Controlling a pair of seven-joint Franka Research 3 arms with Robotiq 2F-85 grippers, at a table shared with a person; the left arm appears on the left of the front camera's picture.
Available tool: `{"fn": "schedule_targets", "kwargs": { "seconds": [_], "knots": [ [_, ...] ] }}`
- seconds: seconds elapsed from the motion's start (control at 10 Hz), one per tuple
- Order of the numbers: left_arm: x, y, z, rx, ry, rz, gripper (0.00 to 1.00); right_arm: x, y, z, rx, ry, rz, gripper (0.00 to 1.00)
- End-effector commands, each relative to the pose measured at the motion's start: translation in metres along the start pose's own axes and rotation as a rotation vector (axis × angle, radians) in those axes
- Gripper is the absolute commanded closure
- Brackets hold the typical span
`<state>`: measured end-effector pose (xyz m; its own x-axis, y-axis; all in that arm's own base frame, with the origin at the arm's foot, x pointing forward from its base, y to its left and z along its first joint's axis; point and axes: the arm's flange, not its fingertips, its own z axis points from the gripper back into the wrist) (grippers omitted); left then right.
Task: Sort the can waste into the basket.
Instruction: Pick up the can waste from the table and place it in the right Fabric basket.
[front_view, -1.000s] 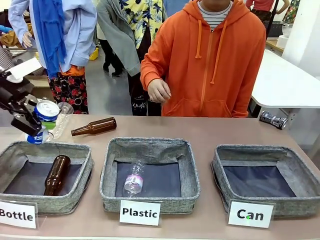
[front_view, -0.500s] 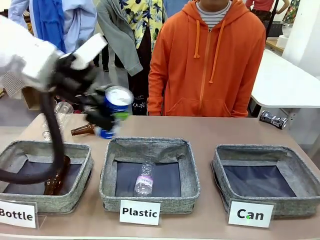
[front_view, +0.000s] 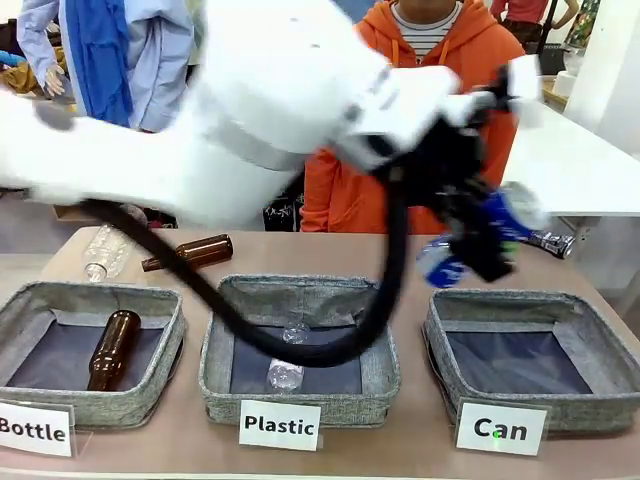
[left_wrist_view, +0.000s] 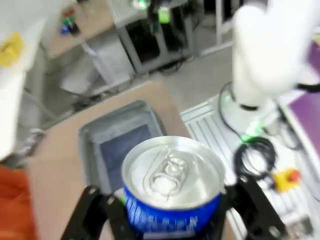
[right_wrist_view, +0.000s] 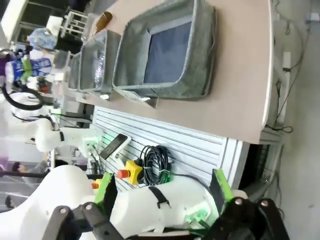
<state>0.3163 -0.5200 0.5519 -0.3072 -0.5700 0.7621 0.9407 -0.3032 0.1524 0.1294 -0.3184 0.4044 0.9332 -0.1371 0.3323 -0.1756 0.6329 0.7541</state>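
Observation:
My left arm reaches across the table, its gripper shut on the blue and white can, tilted in the air above the back left rim of the grey basket signed "Can". In the left wrist view the can shows its silver top between the black fingers of the gripper, with the basket below it. The basket's dark bottom is bare. My right gripper stands open off the table's end, looking along the basket.
The middle basket, signed "Plastic", holds a clear bottle. The left basket, signed "Bottle", holds a brown bottle. Another brown bottle and a clear bottle lie at the back left. A person in an orange hoodie stands opposite.
My left arm has swung from the far left across the table to the right, carrying the can from beside the bottles to above the "Can" basket. The person's hand has dropped out of sight.

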Motion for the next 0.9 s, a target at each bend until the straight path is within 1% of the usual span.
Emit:
{"fn": "schedule_targets", "kwargs": {
  "seconds": [0.0, 0.1, 0.3, 0.4, 0.5, 0.6, 0.7, 0.8],
  "knots": [
    [0.029, 0.063, -0.056, -0.029, 0.065, 0.084, 1.0, 0.007, 0.016, 0.002, -0.033, 0.032, 0.009, 0.0],
    [0.034, 0.079, -0.091, -0.041, 0.087, 0.111, 1.0, 0.007, 0.016, 0.002, -0.033, 0.032, 0.009, 0.0],
    [0.027, 0.098, -0.147, -0.029, 0.148, 0.158, 1.0, 0.007, 0.016, 0.002, -0.033, 0.032, 0.009, 0.0],
    [0.021, 0.108, -0.164, -0.024, 0.195, 0.175, 1.0, 0.007, 0.016, 0.002, -0.033, 0.032, 0.009, 0.0],
    [0.018, 0.118, -0.178, -0.012, 0.212, 0.186, 1.0, 0.007, 0.016, 0.002, -0.033, 0.032, 0.009, 0.0],
    [0.017, 0.124, -0.186, 0.0, 0.22, 0.201, 1.0, 0.007, 0.016, 0.002, -0.033, 0.032, 0.009, 0.0],
    [-0.01, 0.09, -0.167, -0.012, 0.189, 0.167, 1.0, 0.007, 0.016, 0.002, -0.033, 0.032, 0.009, 0.0],
    [-0.01, 0.09, -0.167, -0.012, 0.189, 0.167, 1.0, 0.007, 0.016, 0.002, -0.033, 0.032, 0.009, 0.0]
  ]
}}
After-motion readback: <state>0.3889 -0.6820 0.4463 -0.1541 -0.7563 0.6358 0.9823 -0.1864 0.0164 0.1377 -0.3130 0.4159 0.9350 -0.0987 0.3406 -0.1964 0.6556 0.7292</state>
